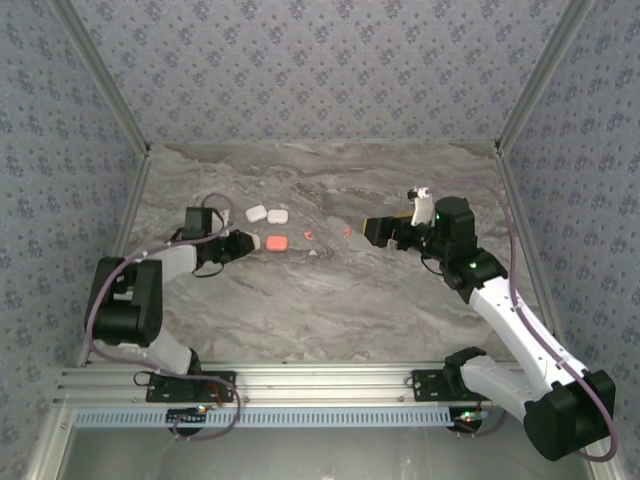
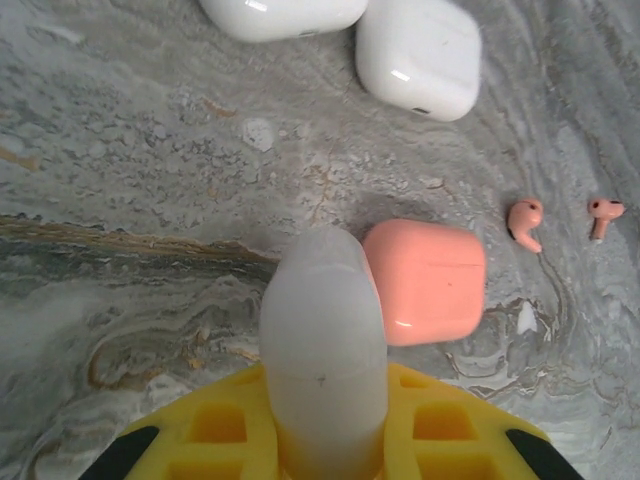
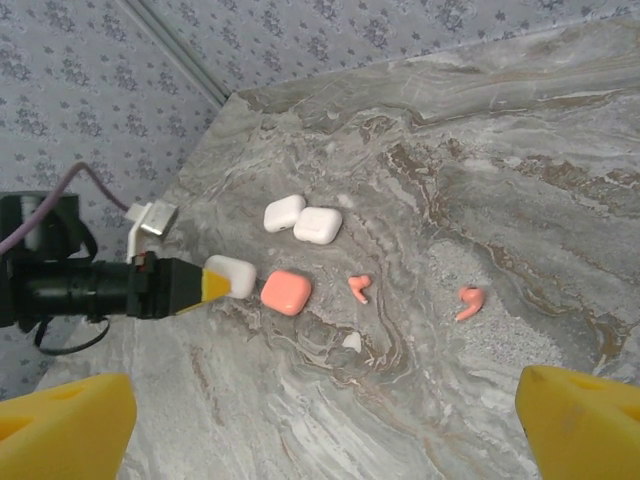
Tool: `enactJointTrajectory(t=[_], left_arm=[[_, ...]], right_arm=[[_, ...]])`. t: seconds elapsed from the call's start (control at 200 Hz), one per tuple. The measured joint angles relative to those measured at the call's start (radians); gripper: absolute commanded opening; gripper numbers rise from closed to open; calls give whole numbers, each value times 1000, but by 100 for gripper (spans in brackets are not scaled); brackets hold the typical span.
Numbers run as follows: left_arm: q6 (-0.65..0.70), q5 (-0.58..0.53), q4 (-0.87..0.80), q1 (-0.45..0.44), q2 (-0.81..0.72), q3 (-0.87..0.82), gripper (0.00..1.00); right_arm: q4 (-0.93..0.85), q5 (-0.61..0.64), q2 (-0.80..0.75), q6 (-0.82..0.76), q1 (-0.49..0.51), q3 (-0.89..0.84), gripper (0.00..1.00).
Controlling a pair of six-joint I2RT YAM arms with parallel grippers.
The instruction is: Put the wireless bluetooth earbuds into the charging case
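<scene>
We find a glossy, rounded-square pink case [image 2: 425, 280] on the veined marble table [image 2: 150, 150], with two smooth white cases [image 2: 418, 55] beyond it. Two pink L-shaped earbuds [image 2: 525, 222] lie loose to its right, stems toward the near edge. The left gripper [image 2: 320, 265] has its jaws closed on a white case beside the pink case. The right gripper [image 3: 320, 440] has its jaws wide apart and empty.

On the desk [image 2: 130, 150], one case [image 2: 430, 280] is set just right of the left claw [image 2: 322, 300]. Two more cases [image 2: 280, 15] [image 2: 420, 55] are laid side by side ahead of the claw, beyond the first. Two earbuds [image 2: 525, 225] [image 2: 603, 215] are found farther right, past the near case, apart from each other.
</scene>
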Motion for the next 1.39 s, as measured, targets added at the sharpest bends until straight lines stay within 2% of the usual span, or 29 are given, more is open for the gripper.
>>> enactJointTrajectory(t=[0.04,0.115,0.225,0.315,0.485,0.59,0.73,0.904,1.139,1.394], left_arm=[[0,9,-6,0,27,15,0],[0,32,-8,0,62,37,10],[-1,49,-2,0,94,64,35],[0,44,-4,0,117,70,49],[4,46,-11,1,109,77,64],[13,11,-35,7,83,77,74],[21,-43,-66,20,-11,54,85],[18,-105,-64,21,-274,-13,98],[-10,-211,-97,25,-629,-118,99],[-51,-279,-216,44,-809,-173,99]], right_arm=[[-2,-3,0,0,0,0,100],[-3,-8,0,0,0,0,100],[-7,-17,1,0,0,0,100],[-11,-23,4,0,0,3,100],[-37,-25,40,-18,5,30,100],[-72,-1,90,-73,34,72,100],[-108,44,203,-212,113,146,100],[-176,75,449,-445,204,308,100],[-230,106,767,-733,290,558,100],[-272,69,1035,-945,311,782,99]])
